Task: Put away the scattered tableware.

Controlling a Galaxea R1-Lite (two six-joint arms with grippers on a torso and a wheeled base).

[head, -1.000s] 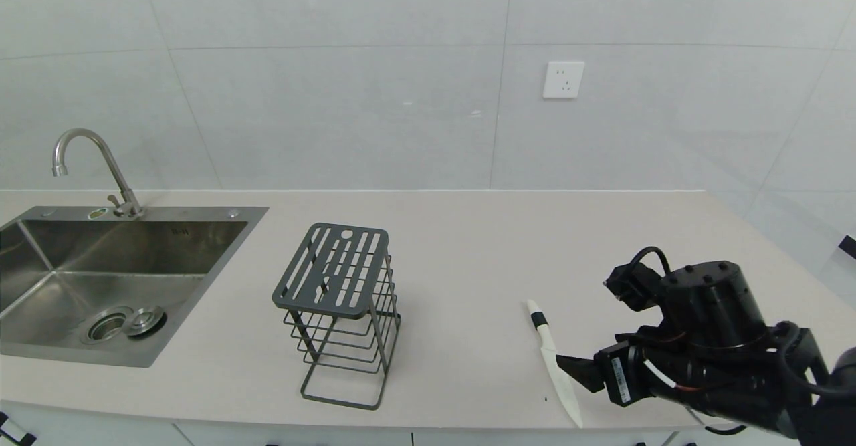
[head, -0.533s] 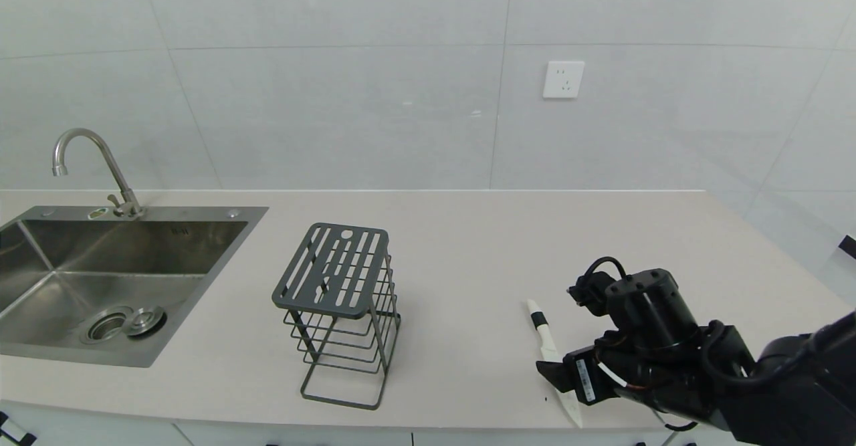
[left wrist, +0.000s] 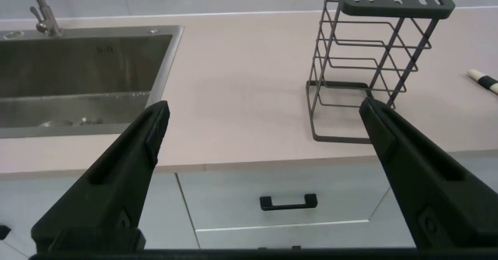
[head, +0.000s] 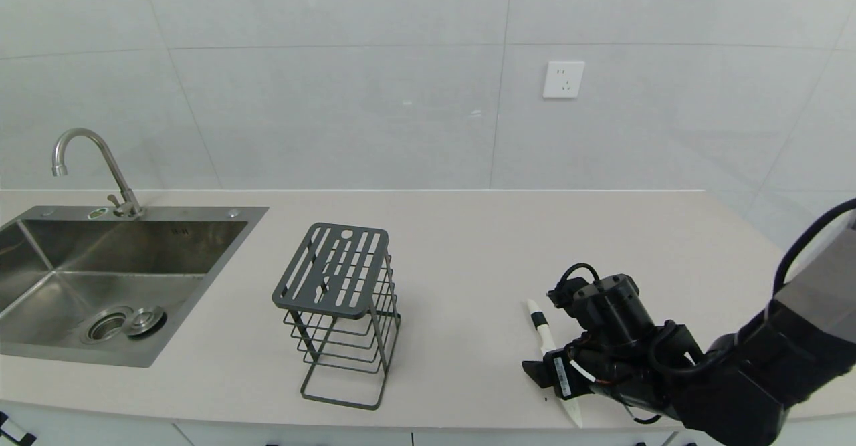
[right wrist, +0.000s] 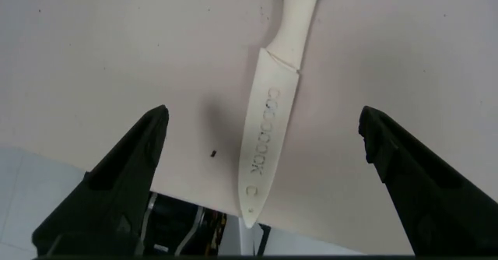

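You're pretty much at square one here: the white knife (right wrist: 268,128) lies flat on the counter (head: 468,245) near the front edge, well apart from the slotted rack (head: 338,312) it presumably goes in. Your right gripper (right wrist: 264,186) is spread wide, one finger on each side of the blade, gripping nothing, so I'd say the grab, lift and slotting are all left. The left gripper (left wrist: 261,174) is wide open and empty too, out in front of the counter.
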